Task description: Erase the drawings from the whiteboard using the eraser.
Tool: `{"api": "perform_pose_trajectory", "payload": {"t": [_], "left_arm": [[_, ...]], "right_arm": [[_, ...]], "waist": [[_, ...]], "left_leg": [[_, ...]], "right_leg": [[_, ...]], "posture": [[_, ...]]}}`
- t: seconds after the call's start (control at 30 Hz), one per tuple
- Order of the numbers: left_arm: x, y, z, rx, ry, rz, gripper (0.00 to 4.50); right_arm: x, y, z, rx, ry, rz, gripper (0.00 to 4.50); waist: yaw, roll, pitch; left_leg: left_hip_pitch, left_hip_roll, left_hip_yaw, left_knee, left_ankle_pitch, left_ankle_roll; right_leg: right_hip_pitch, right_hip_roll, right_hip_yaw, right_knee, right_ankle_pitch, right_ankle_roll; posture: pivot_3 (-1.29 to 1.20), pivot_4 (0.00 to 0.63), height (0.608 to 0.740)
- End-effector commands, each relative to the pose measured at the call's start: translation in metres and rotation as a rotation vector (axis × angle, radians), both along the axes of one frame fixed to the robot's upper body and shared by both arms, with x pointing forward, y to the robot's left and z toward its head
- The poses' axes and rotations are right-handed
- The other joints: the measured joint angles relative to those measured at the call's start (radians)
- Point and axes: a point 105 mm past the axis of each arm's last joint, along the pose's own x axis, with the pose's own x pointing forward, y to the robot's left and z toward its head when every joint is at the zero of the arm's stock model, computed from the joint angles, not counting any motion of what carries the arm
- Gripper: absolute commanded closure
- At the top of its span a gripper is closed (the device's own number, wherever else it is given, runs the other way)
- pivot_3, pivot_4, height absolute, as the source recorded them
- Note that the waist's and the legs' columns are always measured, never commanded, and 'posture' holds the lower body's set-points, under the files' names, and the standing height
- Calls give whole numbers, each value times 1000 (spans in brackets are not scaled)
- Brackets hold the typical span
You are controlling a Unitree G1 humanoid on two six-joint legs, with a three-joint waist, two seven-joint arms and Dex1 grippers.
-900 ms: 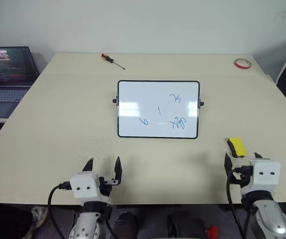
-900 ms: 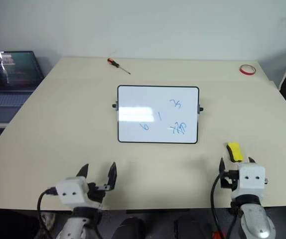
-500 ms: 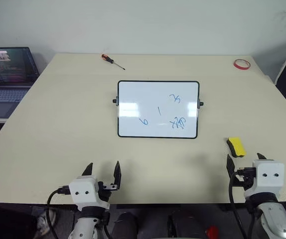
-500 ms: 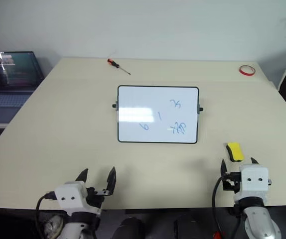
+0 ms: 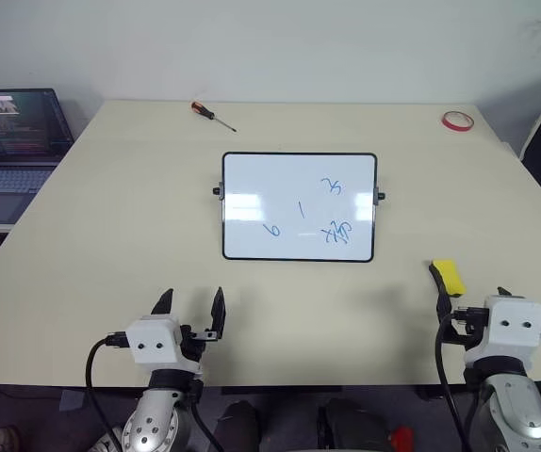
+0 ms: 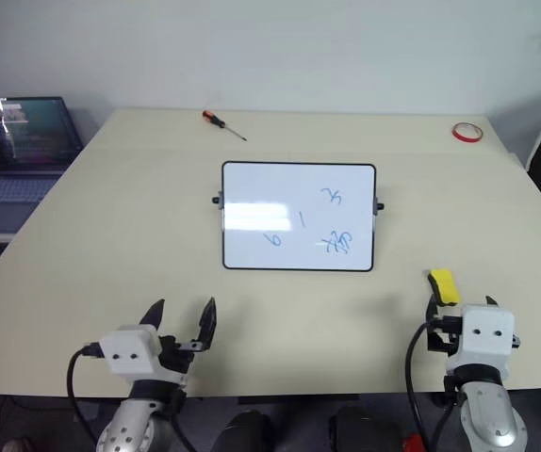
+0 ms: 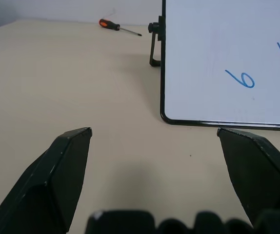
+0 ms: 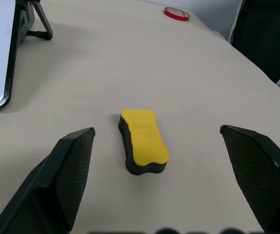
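- The whiteboard (image 5: 299, 206) stood near the middle of the bench (image 5: 110, 235), propped up on small black side legs.
- The drawings (image 5: 335, 231) were thin blue marks on the board: squiggles at about 1 o'clock and 5 o'clock, a short stroke near the middle, and a small loop at about 7 o'clock.
- The eraser (image 5: 449, 277), yellow on top and black below, lay flat on the bench at about 4 o'clock from the board, well apart from it.
- The right tool (image 8: 162, 170) was released, fingers spread wide, with nothing in it. It sat at the near edge of the bench, and the eraser lay just ahead of it, not touching.
- The left tool (image 5: 191, 312) was released too, fingers apart and empty, at about 7 o'clock from the board.
- A screwdriver (image 5: 212, 115) lay at about 11 o'clock from the board, near the far edge.
- A red tape ring (image 5: 457, 120) lay at about 1 o'clock, near the far right corner.
- A laptop (image 5: 11, 141) stood open beside the bench, at about 10 o'clock.
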Motion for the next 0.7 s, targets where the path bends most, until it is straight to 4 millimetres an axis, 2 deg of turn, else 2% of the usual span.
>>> {"api": "perform_pose_trajectory", "payload": {"t": [0.03,0.23,0.33,0.43,0.47,0.57,0.6,0.7], "left_arm": [[2,1,8,-3,-34,-14,0],[8,-1,3,-23,-21,-42,0],[13,-14,2,-54,-31,-101,0],[17,-39,4,-71,-40,-195,0],[25,-40,11,-63,-47,-228,0],[60,-22,41,-38,-77,-333,0],[67,-26,47,-37,-89,-387,0],[81,-55,59,-28,-97,-620,0]], "right_arm": [[-1,1,7,4,-40,-13,19],[3,7,4,65,-43,17,19],[1,1,4,79,-44,-1,19],[4,0,-2,119,-17,18,19],[5,1,-6,139,-4,24,19],[11,5,-4,142,-8,65,19],[12,3,-2,140,-13,61,19],[15,-5,0,128,-15,48,19]], "waist": [[0,0,0],[0,1,0],[0,1,-1],[0,0,-1],[0,0,-1],[3,0,0],[2,1,-1],[-1,4,-3]], "left_leg": [[0,0,0,0,0,0],[1,0,0,0,0,0],[0,0,0,0,0,0],[0,0,0,0,0,0],[1,0,0,0,0,0],[1,-1,-2,1,0,0],[2,-1,-2,1,1,0],[6,-1,0,0,1,0]], "right_leg": [[0,0,0,0,0,0],[0,0,0,0,0,0],[0,0,0,0,0,0],[0,0,0,0,0,0],[1,0,0,0,0,0],[0,2,-2,5,0,0],[0,2,-2,7,1,-1],[3,3,-1,6,1,-2]], "posture": [[0,150,740],[0,150,740],[0,150,740],[0,150,740],[0,150,740],[0,150,740],[0,150,740],[0,150,740]]}}
